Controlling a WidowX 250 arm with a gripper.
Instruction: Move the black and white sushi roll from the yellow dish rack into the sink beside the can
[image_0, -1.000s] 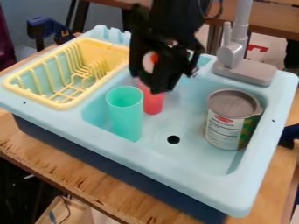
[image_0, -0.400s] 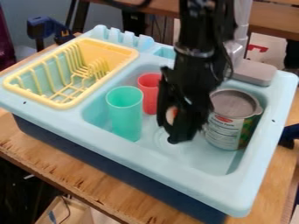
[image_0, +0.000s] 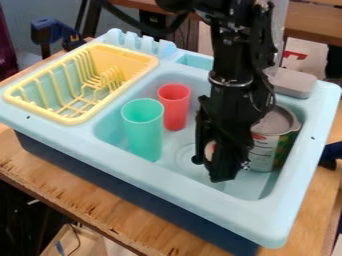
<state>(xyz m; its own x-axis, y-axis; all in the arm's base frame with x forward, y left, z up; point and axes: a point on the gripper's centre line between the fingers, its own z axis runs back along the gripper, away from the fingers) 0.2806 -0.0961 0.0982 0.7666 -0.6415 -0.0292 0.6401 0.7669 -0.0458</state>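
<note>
The black gripper (image_0: 211, 168) hangs over the right part of the light blue sink (image_0: 175, 181), its jaws clenched on a small pale pinkish thing (image_0: 210, 149) (mostly hidden, so its shape is unclear). A tin can (image_0: 265, 151) stands partly behind the gripper; a green cup (image_0: 142, 132) and a red cup (image_0: 174, 109) stand left of it in the basin.
</note>
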